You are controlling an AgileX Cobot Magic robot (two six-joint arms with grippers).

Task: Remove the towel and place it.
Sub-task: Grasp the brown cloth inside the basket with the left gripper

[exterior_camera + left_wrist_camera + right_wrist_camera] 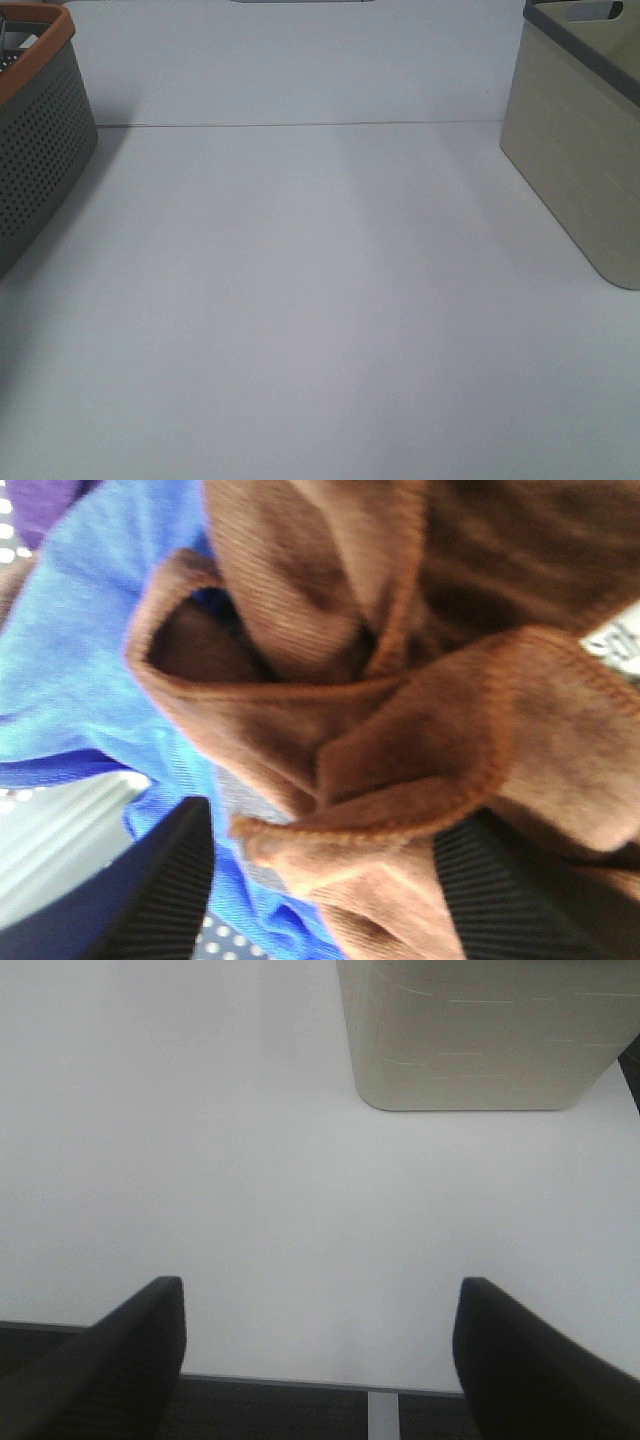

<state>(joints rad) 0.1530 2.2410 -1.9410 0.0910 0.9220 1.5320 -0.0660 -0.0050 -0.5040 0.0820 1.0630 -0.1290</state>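
Observation:
In the left wrist view a crumpled brown towel point(400, 730) fills most of the frame and lies on a blue towel point(100, 630). My left gripper point(325, 900) is open, its two dark fingers point(165, 890) standing on either side of a fold of the brown towel. I cannot tell whether the fingers touch it. My right gripper point(320, 1360) is open and empty above the white table's near edge. Neither gripper shows in the exterior high view, and no towel shows there.
A grey perforated basket with an orange rim point(40, 150) stands at the far left. A beige bin with a grey rim point(590, 150) stands at the right and shows in the right wrist view point(480, 1030). A purple cloth point(40, 500) lies beside the blue towel. The white table point(320, 300) lies between the containers.

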